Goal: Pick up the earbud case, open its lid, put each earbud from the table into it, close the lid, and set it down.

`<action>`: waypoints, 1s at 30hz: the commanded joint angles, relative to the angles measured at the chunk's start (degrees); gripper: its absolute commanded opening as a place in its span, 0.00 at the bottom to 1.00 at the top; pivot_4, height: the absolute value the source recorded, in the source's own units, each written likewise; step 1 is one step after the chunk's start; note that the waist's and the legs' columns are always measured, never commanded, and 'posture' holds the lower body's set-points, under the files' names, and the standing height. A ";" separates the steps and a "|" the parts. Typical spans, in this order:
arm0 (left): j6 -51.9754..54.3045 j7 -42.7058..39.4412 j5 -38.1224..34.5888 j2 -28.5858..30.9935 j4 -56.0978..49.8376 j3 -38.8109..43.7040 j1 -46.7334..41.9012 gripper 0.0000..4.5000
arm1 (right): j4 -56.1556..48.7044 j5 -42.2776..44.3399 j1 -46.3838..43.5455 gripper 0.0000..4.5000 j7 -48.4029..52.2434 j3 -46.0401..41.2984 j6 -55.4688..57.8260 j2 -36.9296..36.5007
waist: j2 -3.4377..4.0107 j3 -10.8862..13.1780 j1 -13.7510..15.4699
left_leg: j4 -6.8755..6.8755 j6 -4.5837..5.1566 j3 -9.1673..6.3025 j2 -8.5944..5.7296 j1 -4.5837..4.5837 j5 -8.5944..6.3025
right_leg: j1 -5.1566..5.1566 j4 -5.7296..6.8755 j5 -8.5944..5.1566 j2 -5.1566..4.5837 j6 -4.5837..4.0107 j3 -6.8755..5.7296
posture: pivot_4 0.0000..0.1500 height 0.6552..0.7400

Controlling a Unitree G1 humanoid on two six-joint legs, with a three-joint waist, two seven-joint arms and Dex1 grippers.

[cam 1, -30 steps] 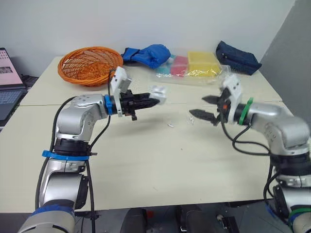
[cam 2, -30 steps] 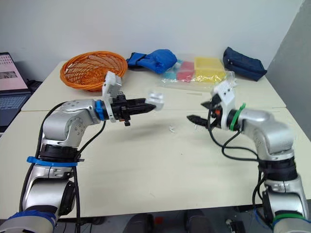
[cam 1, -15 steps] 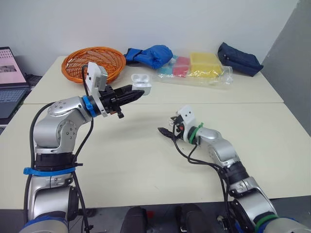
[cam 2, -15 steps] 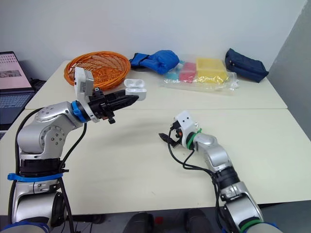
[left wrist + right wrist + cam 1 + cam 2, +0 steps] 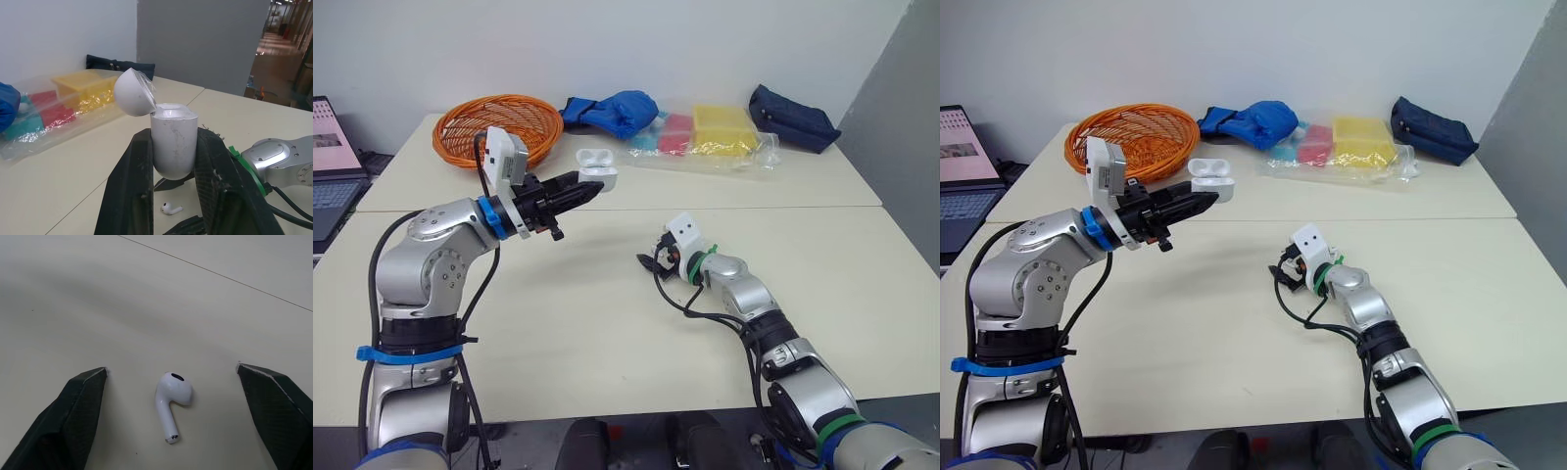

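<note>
The screen of the laptop (image 5: 328, 166) at the table's left edge is too small to read.

The left gripper (image 5: 585, 189) is clamped on the small white glossy earbud case (image 5: 172, 142). Its two black fingers (image 5: 132, 191) press the case's lower body from either side and hold it upright in the air above the pale beige table (image 5: 607, 333). The case's rounded lid (image 5: 133, 92) is hinged back and tilted open.

The right gripper (image 5: 171, 367) is low over the table with its fingers spread wide, gripping nothing. A single white stemmed earbud (image 5: 172, 394) lies on the tabletop between the two fingertips, touching neither.

At the far side of the table are an orange woven basket (image 5: 470, 122), a bundle of blue cloth (image 5: 617, 106), a clear plastic bag of yellow, red and teal blocks (image 5: 705, 132) and a dark navy pouch (image 5: 793, 116).
</note>
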 commanded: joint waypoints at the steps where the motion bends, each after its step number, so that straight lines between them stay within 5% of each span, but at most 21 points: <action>1: -0.40 -0.08 -0.99 0.95 -2.02 0.29 -1.03 0.17 | -0.97 -0.39 1.06 0.70 0.20 -0.15 1.63 0.66 | 0.00 0.00 0.00 | 0.00 0.00 0.00 0.00 0.00 0.00 | 0.00 0.00 0.00 0.00 0.00 0.00 | 1.00 1.00; 9: -1.44 -0.76 -0.27 0.81 -0.64 -0.68 -2.01 0.17 | -5.30 -1.47 3.50 0.09 1.78 1.09 2.37 -0.76 | 0.00 0.00 0.00 | 0.00 0.00 0.00 0.00 0.02 0.00 | 0.01 0.00 -0.02 0.01 0.03 0.01 | 1.00 1.00; 17: -1.76 -0.54 -0.61 0.15 -1.03 -1.27 -1.31 0.17 | -24.91 1.92 9.22 0.09 10.97 -0.34 10.89 -11.63 | 0.00 0.00 0.29 | 0.00 0.00 0.04 -0.06 -0.04 0.00 | 0.01 -0.06 -0.13 -0.07 0.23 0.01 | 1.00 1.00; 22: -2.25 -1.07 -0.95 -1.02 -1.88 -2.02 0.22 0.17 | -44.68 10.86 15.19 0.09 29.36 -6.04 18.75 -34.16 | 0.14 0.09 0.53 | -0.01 0.00 0.02 -0.08 -0.05 0.00 | 0.00 -0.06 -0.17 -0.08 0.28 -0.02 | 1.00 1.00; 25: -4.82 -3.54 0.61 -0.78 -2.09 -4.25 1.71 0.17 | -44.91 9.39 22.31 0.09 40.17 -6.40 11.77 -49.56 | 0.08 0.05 0.79 | -0.08 0.01 0.00 -0.10 0.02 -0.02 | 0.12 -0.20 -0.22 -0.08 0.30 -0.05 | 1.00 1.00; 30: -4.09 -3.26 -0.74 -1.47 -2.79 -4.24 1.43 0.17 | -35.18 6.28 22.89 0.09 44.87 -6.21 5.44 -57.11 | 0.04 0.09 -0.32 | -0.05 0.02 0.04 -0.07 0.24 -0.02 | 0.15 -0.08 -0.18 0.00 0.19 0.15 | 1.00 1.00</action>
